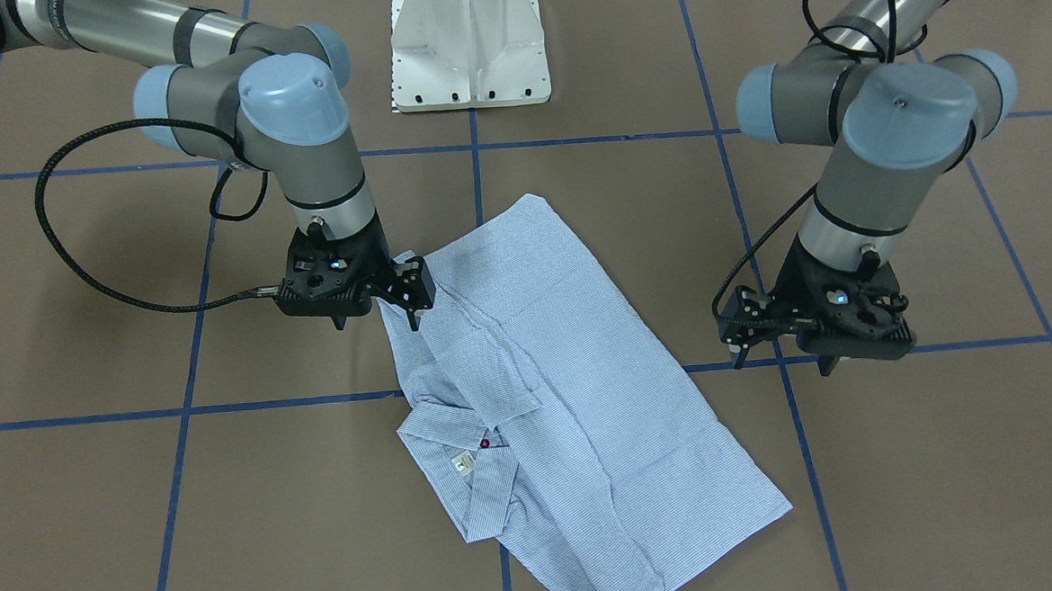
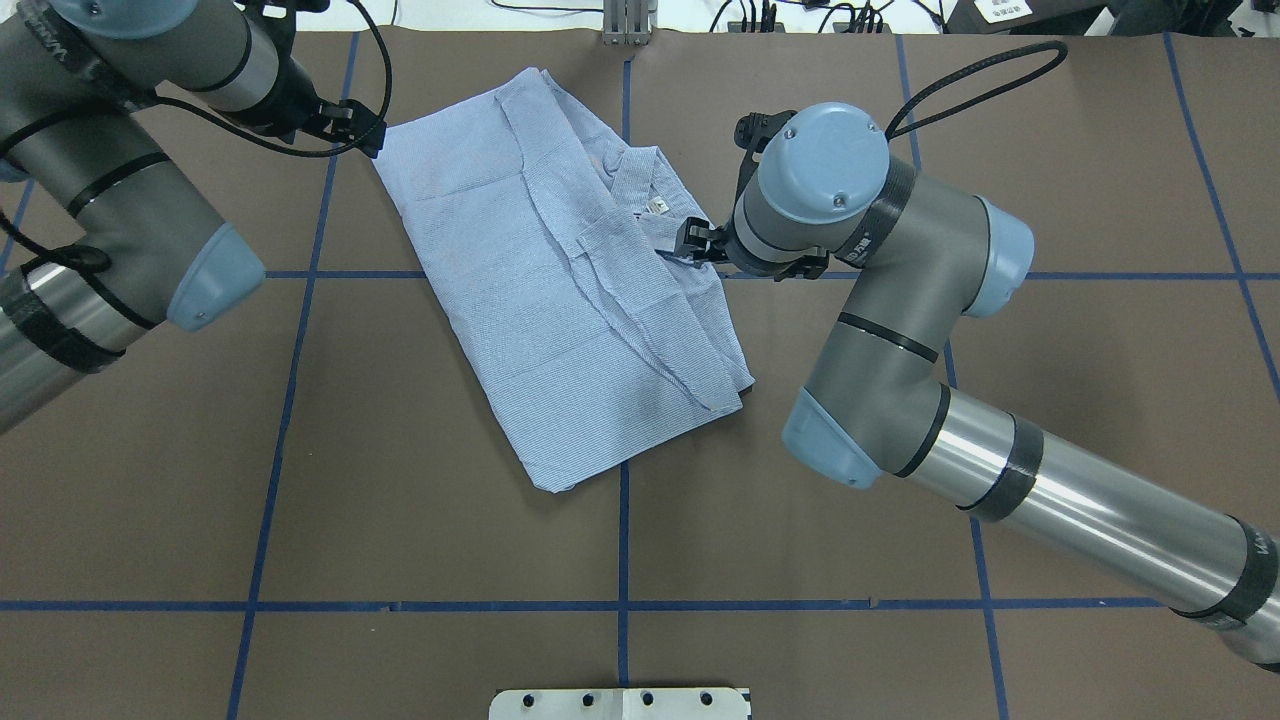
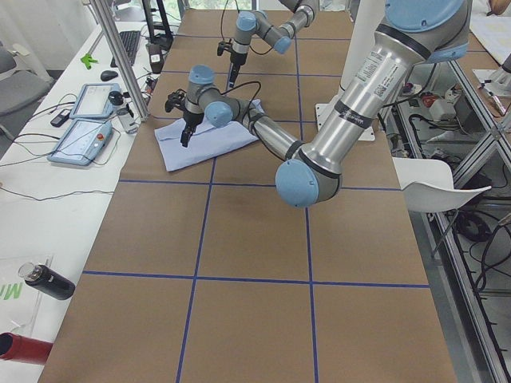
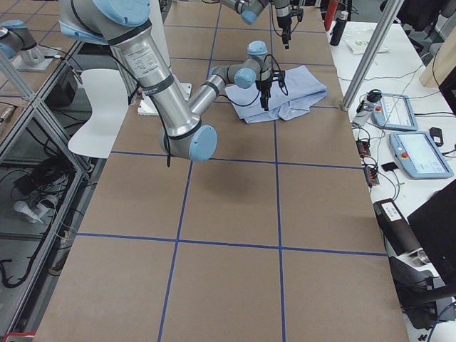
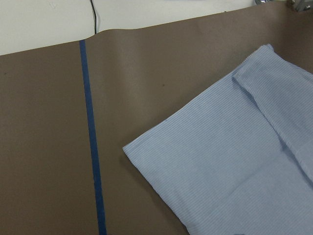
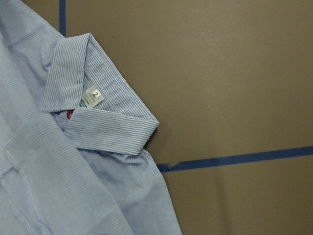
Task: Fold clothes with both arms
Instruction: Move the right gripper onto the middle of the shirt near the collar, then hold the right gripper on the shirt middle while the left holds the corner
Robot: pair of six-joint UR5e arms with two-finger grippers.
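The blue-and-white striped shirt (image 1: 566,374) lies flat on the brown table, folded into a long rectangle set at a diagonal. Its collar (image 6: 112,127), white neck label (image 6: 93,96) and one dark red button show on top. My right gripper (image 1: 411,301) hovers over the shirt's edge beside the collar (image 2: 640,190) and looks open, holding nothing. My left gripper (image 1: 743,347) hangs over bare table just off the shirt's corner (image 2: 385,160) on the far side, also open and empty. Neither wrist view shows fingers. The left wrist view shows that corner of the shirt (image 5: 230,171).
The white pedestal base (image 1: 468,55) stands at the robot's side of the table. Blue tape lines (image 2: 623,560) grid the brown surface. A side desk with control pendants (image 3: 88,120), a metal post (image 3: 120,56) and a black bottle (image 3: 48,281) border the table's far edge.
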